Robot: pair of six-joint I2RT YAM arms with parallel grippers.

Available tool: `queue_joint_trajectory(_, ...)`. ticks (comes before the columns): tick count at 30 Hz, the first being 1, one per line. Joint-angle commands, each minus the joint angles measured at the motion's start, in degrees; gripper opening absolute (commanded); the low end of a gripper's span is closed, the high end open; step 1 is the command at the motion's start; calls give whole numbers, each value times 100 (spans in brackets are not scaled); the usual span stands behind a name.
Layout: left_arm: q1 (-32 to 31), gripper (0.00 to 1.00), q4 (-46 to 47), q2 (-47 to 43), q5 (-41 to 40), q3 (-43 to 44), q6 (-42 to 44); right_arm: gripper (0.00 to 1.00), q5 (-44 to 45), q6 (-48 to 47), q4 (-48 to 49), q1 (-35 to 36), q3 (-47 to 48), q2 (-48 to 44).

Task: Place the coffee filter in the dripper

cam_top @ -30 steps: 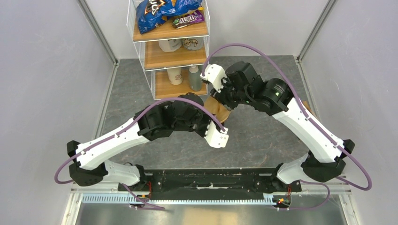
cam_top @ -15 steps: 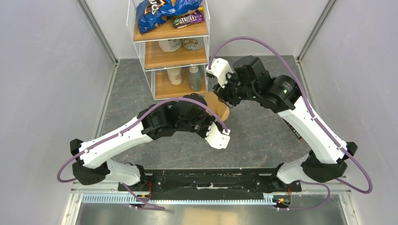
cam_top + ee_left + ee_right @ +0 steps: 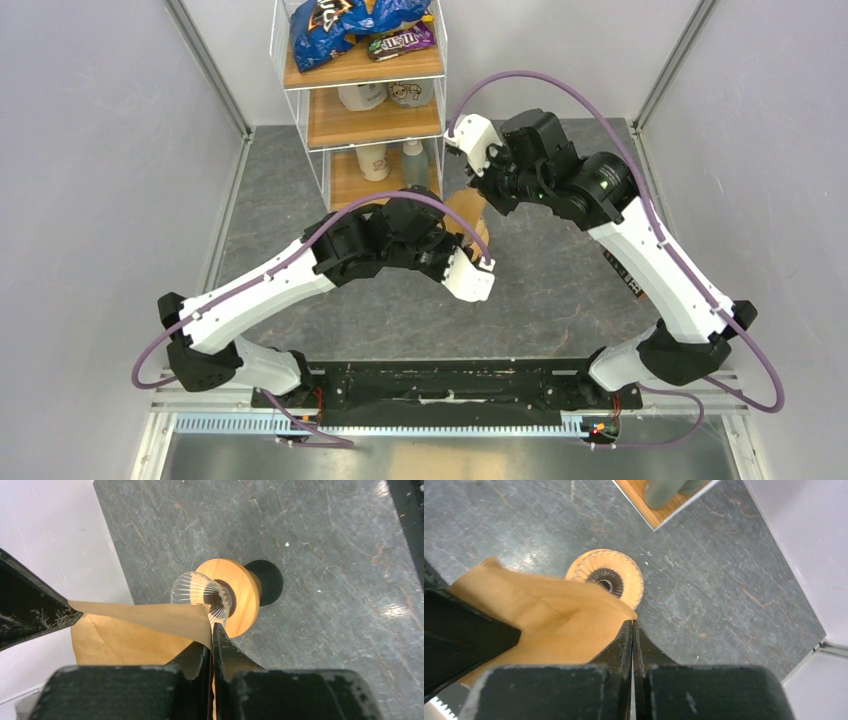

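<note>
Overhead, coffee filter [image 3: 549,615] held between two arms above dripper [image 3: 245,595]

Dark grey and stone-veined, the table [image 3: 560,290] sits between pale grey walls [image 3: 100,150] framed with metal posts. At its far edge stands a white wire rack [image 3: 365,110] with three wooden shelves. A blue snack bag [image 3: 340,20] and a candy packet [image 3: 400,42] lie on top, white containers [image 3: 362,96] fill the middle, and a cup [image 3: 372,160] and a grey-green bottle [image 3: 414,165] stand at the bottom. Just in front of the rack, the dripper stands on the table, its glass cone ringed by a light-wood collar. Both arms meet above it. The left gripper [image 3: 212,630] has its jaws pressed together on one edge of the tan paper. The right gripper [image 3: 632,625] is clamped on the opposite corner. Between them the filter hangs spread in the air, over the cone's rim as the wrist cameras see it, not seated in the cone.
</note>
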Motion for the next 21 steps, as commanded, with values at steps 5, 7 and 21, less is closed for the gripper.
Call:
queue_joint_trajectory(5, 589, 30, 490, 291, 267, 218, 222, 0, -101, -51, 699, -753, 82, 386)
queue_joint_trajectory(7, 746, 38, 627, 377, 337, 224, 154, 0, -268, -14, 938, -822, -120, 410)
queue_joint_trajectory(21, 1376, 79, 1115, 214, 988, 279, -1134, 0, -786, 585, 1765, -1287, -671, 499)
